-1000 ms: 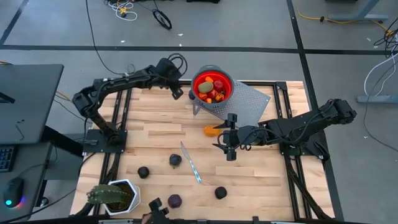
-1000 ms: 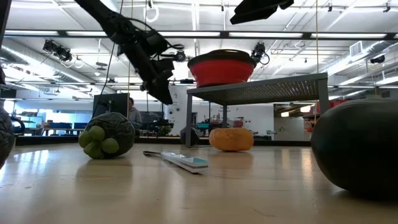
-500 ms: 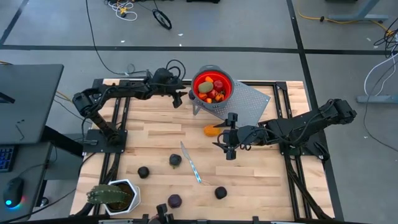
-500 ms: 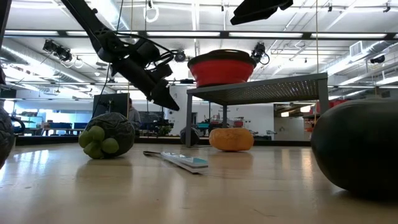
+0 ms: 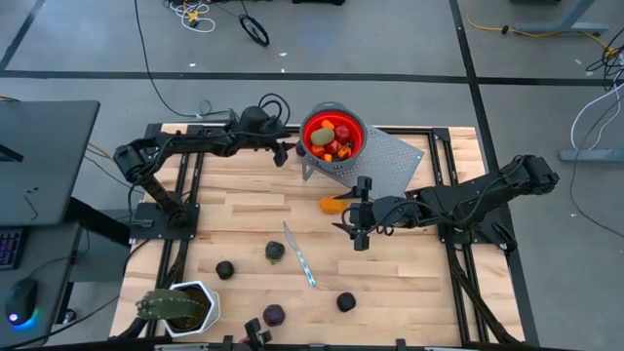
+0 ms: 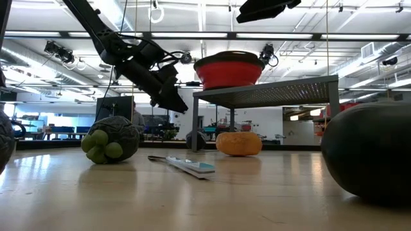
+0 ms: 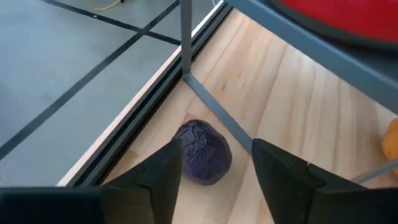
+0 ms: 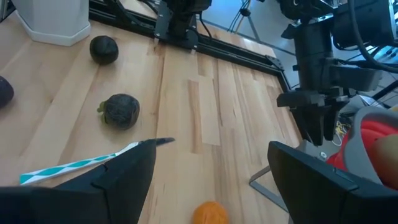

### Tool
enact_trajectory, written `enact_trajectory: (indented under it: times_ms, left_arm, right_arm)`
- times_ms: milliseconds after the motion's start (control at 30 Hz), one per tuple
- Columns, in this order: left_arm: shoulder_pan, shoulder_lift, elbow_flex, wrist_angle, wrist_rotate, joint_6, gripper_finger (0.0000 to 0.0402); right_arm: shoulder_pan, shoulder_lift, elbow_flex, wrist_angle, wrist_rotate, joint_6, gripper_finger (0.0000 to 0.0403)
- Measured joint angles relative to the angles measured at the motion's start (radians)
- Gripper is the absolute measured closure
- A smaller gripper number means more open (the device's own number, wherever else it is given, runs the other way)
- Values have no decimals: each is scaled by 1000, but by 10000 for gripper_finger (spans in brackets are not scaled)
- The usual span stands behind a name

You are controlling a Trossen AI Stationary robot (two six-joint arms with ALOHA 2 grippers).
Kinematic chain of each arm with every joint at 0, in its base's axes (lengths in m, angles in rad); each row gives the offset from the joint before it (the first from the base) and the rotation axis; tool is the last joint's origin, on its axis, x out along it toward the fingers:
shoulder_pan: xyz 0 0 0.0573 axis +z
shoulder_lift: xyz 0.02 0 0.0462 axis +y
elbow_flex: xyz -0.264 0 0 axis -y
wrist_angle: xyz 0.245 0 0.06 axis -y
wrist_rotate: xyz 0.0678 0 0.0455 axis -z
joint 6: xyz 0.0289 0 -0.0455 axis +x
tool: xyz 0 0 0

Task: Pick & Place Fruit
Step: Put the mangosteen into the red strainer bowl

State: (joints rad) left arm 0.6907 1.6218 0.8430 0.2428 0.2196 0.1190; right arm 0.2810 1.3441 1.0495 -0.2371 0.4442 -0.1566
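A dark purple fruit point(image 7: 202, 154) lies on the wood beside the grey stand, close to the table's far edge; the low view shows it as the dark purple fruit point(image 6: 196, 140). My left gripper point(image 7: 216, 144) point(image 5: 283, 154) hangs open just above it, beside the stand's left leg. An orange fruit point(image 5: 333, 205) point(image 6: 239, 143) rests on the table in front of the stand. My right gripper point(image 5: 358, 232) point(image 8: 212, 149) is open and hovers next to it. Several red, orange and green fruits fill the red colander point(image 5: 331, 136). Dark fruits point(image 5: 275, 252) point(image 5: 225, 270) point(image 5: 345, 302) point(image 5: 274, 314) lie nearer the table's near edge.
The colander sits on a perforated grey stand point(image 5: 395, 161) whose legs point(image 7: 185, 37) rise close to the purple fruit. A silver-and-teal knife point(image 5: 299, 255) lies mid-table. A spiky plant in a white pot point(image 5: 177, 307) stands at the near left corner. Bare wood lies left of the stand.
My left gripper has come down from beside the colander's rim toward the table and a little toward the stand's left leg, with its arm stretching out lower and flatter. No fruit has moved.
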Motion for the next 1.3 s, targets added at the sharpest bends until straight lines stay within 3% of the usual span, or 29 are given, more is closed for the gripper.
enact_trajectory:
  times_ms: [233,667,967,1300]
  left_arm:
    - [-8,78,71,-6,0,20,159]
    - [9,137,110,-41,70,105,147]
    - [0,211,110,-35,26,150,94]
    - [-13,213,110,42,-1,172,61]
  right_arm:
    - [0,0,0,3,0,-13,85]
    - [0,0,0,-6,0,-17,85]
    - [0,0,0,10,-1,-17,85]
    - [-15,0,0,5,-3,-17,85]
